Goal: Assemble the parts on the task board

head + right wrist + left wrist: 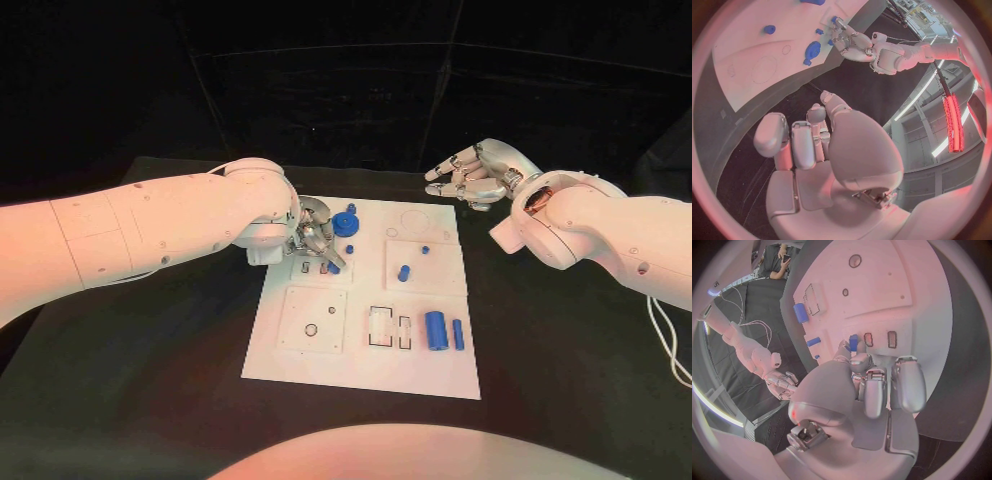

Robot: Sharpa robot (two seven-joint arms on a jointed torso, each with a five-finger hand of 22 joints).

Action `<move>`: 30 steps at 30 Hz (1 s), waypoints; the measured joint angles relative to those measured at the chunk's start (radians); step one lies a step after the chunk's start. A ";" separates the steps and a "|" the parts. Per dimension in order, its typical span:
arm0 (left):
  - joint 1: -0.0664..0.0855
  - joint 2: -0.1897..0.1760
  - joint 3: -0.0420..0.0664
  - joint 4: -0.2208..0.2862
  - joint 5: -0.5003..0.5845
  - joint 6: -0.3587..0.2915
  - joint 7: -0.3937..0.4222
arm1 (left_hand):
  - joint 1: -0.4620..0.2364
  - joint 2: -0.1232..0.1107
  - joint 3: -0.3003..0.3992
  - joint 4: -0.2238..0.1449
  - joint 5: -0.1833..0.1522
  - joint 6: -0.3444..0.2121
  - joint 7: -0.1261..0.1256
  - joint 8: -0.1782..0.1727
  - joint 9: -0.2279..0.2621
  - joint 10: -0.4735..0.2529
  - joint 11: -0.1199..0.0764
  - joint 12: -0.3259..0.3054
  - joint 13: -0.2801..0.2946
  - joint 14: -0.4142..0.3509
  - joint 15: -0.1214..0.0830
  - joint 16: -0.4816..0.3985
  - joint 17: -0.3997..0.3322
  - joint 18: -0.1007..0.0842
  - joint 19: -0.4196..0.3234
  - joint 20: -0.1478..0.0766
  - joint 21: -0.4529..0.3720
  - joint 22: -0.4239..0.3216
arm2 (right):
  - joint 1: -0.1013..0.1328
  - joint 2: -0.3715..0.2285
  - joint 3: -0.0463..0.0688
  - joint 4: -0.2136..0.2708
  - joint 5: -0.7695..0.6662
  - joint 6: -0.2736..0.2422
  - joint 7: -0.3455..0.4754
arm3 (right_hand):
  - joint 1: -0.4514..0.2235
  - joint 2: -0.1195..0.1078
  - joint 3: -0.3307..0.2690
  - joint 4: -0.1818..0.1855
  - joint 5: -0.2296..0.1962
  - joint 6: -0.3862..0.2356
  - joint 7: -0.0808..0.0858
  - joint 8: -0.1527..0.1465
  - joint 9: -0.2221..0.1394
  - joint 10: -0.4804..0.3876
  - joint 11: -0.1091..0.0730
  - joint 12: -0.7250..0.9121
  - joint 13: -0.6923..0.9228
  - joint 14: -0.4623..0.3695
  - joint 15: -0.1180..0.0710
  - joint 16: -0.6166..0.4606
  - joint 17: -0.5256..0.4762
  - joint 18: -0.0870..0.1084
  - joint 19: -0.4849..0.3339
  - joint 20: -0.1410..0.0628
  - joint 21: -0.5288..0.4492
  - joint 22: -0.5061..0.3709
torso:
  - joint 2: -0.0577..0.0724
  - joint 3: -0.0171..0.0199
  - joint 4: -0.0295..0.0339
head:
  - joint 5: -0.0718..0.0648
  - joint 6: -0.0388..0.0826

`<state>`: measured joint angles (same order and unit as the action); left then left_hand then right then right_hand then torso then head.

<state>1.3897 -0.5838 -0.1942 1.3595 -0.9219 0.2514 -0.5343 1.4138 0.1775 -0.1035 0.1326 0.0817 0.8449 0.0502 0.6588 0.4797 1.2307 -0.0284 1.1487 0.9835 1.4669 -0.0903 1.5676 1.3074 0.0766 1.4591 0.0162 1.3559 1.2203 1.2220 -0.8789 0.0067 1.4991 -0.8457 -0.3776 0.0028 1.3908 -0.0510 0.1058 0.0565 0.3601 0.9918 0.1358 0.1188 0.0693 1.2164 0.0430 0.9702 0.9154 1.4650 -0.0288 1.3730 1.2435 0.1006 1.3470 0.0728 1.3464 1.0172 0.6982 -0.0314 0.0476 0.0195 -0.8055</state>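
One small blue part [853, 342] sits pinched in the left robot hand [317, 243] above the task board [433, 370]; right robot hand [473, 172] partly open, empty.

Dim black surroundings, pinkish light on white surfaces, strong fisheye bending at rims.

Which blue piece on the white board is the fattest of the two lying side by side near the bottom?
The left one of the pair: it is thicker than the slim blue rod right beside it.
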 measured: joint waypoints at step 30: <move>-0.022 -0.099 -0.008 0.127 -0.018 -0.204 0.007 | -0.326 -0.237 0.665 -0.100 0.015 0.005 0.005 0.062 0.055 0.044 0.003 0.025 0.027 0.000 0.010 0.000 0.000 0.000 0.001 0.006 0.015 0.042 | 0.000 -0.004 0.000 -0.008 0.000 0.006 -0.001 | -0.005 -0.005 0.003 0.003 0.004 0.000 0.000 0.000 -0.001 0.000 0.000 0.000 -0.001 0.000 0.000 0.000 -0.002 0.000 0.000 0.000 -0.004 -0.002 | -0.005 0.0077 0.0127 | 0.013 -0.004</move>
<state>1.3679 -0.6831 -0.2024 1.4861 -0.9396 0.0476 -0.5274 1.0880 -0.0598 0.5611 0.0329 0.0969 0.8503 0.0550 0.7205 0.5342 1.2744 -0.0253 1.1735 1.0103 1.4671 -0.0801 1.5675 1.3073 0.0766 1.4605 0.0221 1.3713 1.2620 1.2219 -0.8825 0.0066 1.4914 -0.8454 -0.3720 0.0021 1.3855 -0.0563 0.1085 0.0592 0.3637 0.9918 0.1358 0.1188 0.0685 1.2164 0.0431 0.9702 0.9140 1.4650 -0.0288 1.3730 1.2416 0.1007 1.3470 0.0728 1.3425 1.0149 0.6935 -0.0237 0.0602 0.0320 -0.8098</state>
